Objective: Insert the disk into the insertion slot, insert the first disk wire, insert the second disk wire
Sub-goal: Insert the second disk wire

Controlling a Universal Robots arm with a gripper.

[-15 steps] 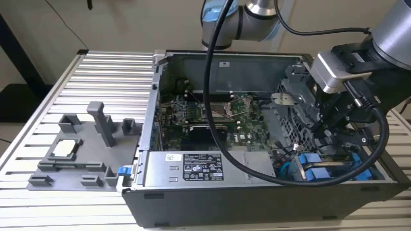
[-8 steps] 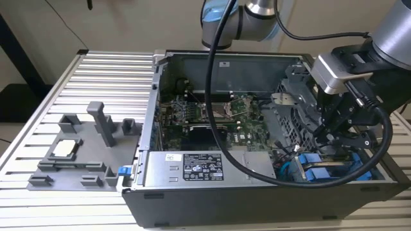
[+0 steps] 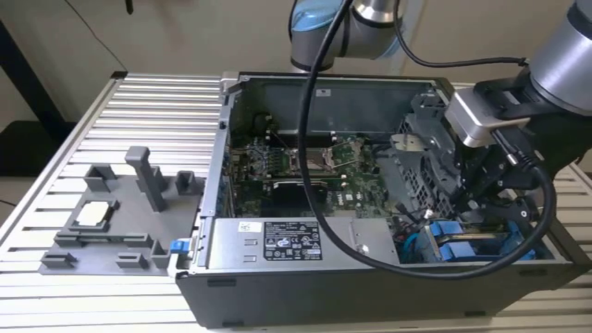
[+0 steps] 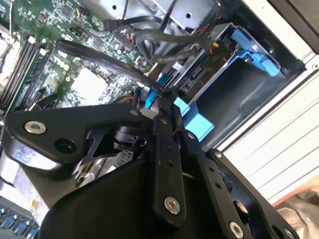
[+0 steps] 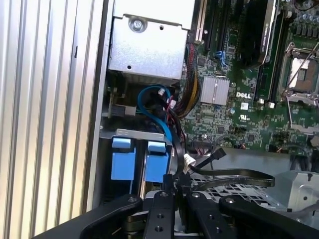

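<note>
The black two-finger gripper (image 5: 175,185) is pinched closed on a flat black disk wire (image 5: 234,174), just beside the blue-framed disk (image 5: 155,162) already seated in the grey sheet-metal insertion slot (image 5: 133,134); a tilted connector could miss its port and bend, since neighbouring cables crowd it

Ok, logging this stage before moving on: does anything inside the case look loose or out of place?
Nothing looks damaged. One black cable lies loose across the grey drive cage near the gripper, and the blue-framed drives sit level in their bay.
</note>
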